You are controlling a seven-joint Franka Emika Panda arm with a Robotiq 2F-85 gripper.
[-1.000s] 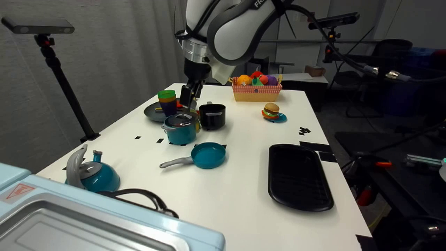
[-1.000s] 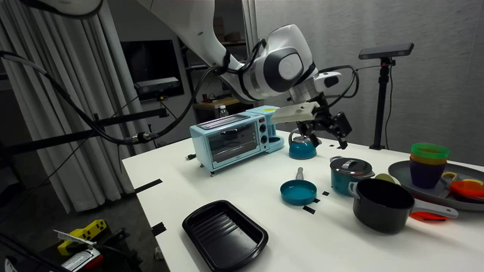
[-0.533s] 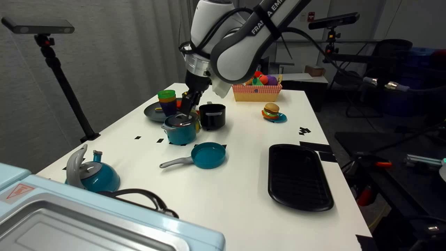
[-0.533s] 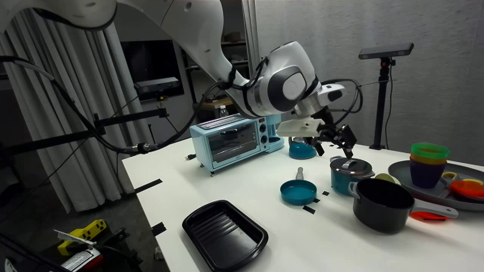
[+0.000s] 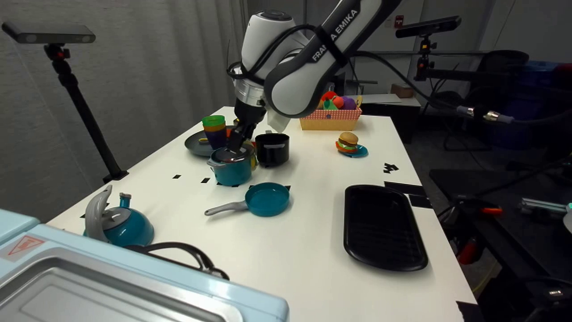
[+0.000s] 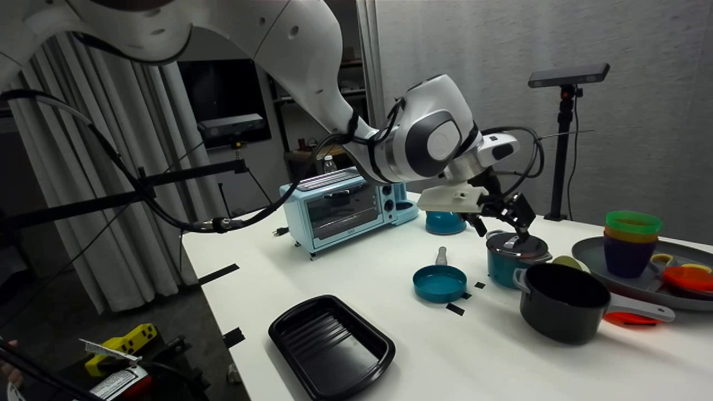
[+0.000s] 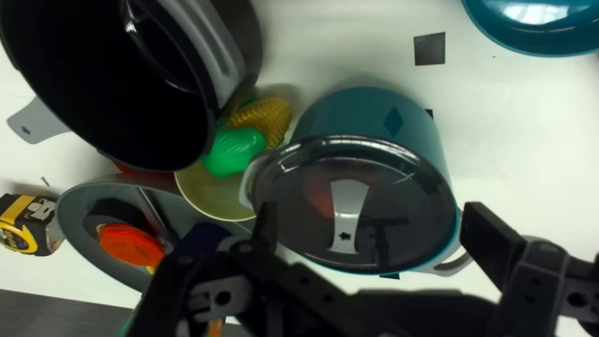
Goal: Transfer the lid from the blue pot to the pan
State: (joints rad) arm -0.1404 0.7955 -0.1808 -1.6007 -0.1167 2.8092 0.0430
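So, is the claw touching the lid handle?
Apart. The wrist view shows the claw open, the lid handle between its fingers with visible gaps on either side.

Both exterior views share the table [image 5: 304,250] from roughly opposite ends; the wrist view faces down, near the lid [image 7: 351,208].

"What's cut off in the wrist view?"
"The pan [image 7: 533,30] at top right; the tool [image 7: 371,210] along the bottom."
"Hidden?"
"In an exterior view, the top of the kettle [image 6: 445,224] and part of the lid [image 6: 529,248]."
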